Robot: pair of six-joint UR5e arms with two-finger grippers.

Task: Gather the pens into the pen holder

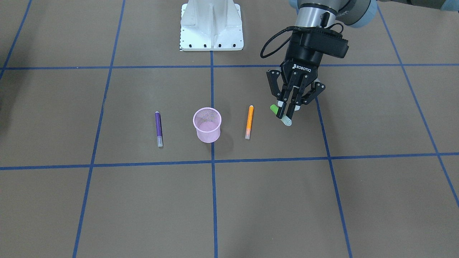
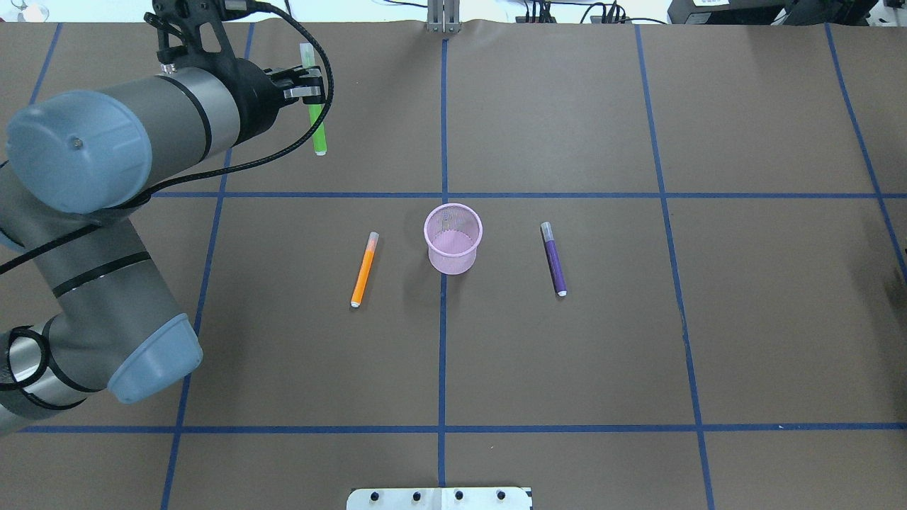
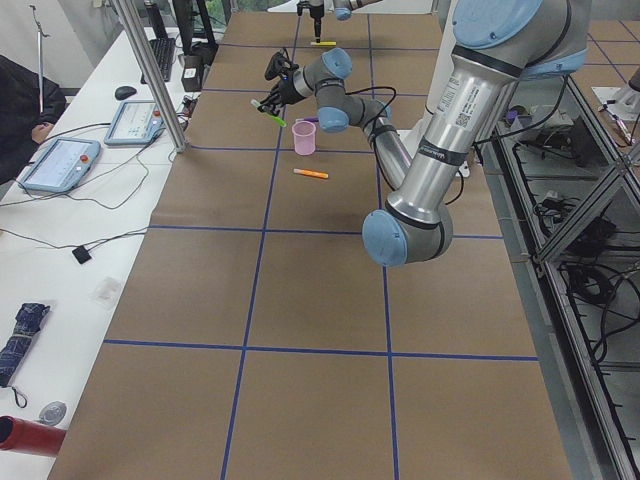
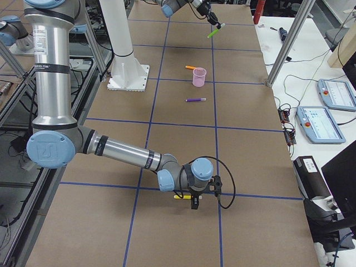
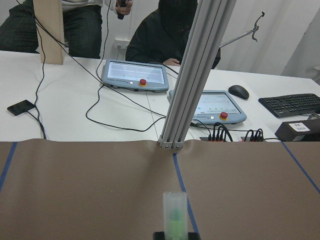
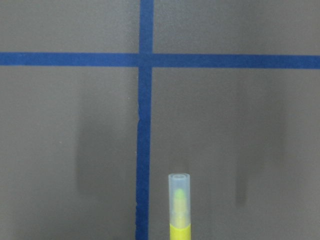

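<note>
The pink mesh pen holder (image 2: 453,239) stands upright mid-table and looks empty; it also shows in the front view (image 1: 207,125). An orange pen (image 2: 364,269) lies to its left and a purple pen (image 2: 553,258) to its right. My left gripper (image 2: 312,88) is shut on the green pen (image 2: 318,127) and holds it above the far left of the table, well away from the holder. The left wrist view shows its pale cap (image 5: 175,212). My right gripper (image 4: 194,199) hangs low over the yellow pen (image 6: 179,210) far off at the table's right end; I cannot tell its jaws.
The white robot base plate (image 1: 211,25) sits at the robot's edge. An aluminium post (image 5: 192,75) stands at the far edge, with the operators' desk, teach pendants (image 5: 135,75) and cables behind it. Blue tape lines (image 2: 443,354) grid the brown table.
</note>
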